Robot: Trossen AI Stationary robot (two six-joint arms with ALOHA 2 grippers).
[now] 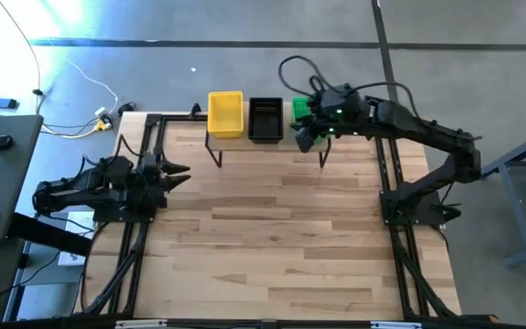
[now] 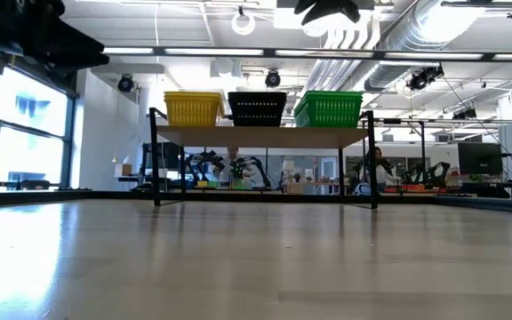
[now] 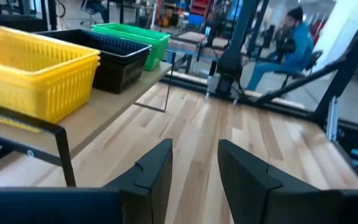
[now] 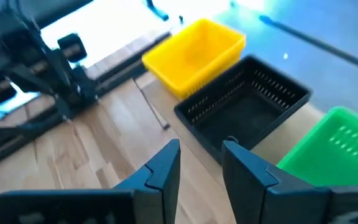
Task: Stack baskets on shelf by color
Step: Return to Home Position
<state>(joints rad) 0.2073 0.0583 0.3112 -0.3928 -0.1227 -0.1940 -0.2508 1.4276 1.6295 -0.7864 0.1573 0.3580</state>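
A yellow basket [image 1: 226, 114], a black basket [image 1: 265, 119] and a green basket [image 1: 299, 111] stand side by side on the light-wood shelf [image 2: 260, 136] at the table's far edge. They rest on their bottoms, with yellow at the left and green at the right. Whether more baskets are nested inside them I cannot tell. My right gripper [image 1: 310, 135] hovers above the shelf's right end, over the near side of the green basket [image 4: 328, 155], and is open and empty. My left gripper [image 1: 179, 172] is open and empty at the table's left side, pointing toward the right side.
The shelf stands on thin black legs [image 2: 156, 169] with open space under it. Black frame rails [image 1: 140, 219] run along the table's left and right edges. The wooden tabletop [image 1: 272, 238] stretches from the shelf to the near edge. A seated person [image 3: 288, 43] shows in the room beyond.
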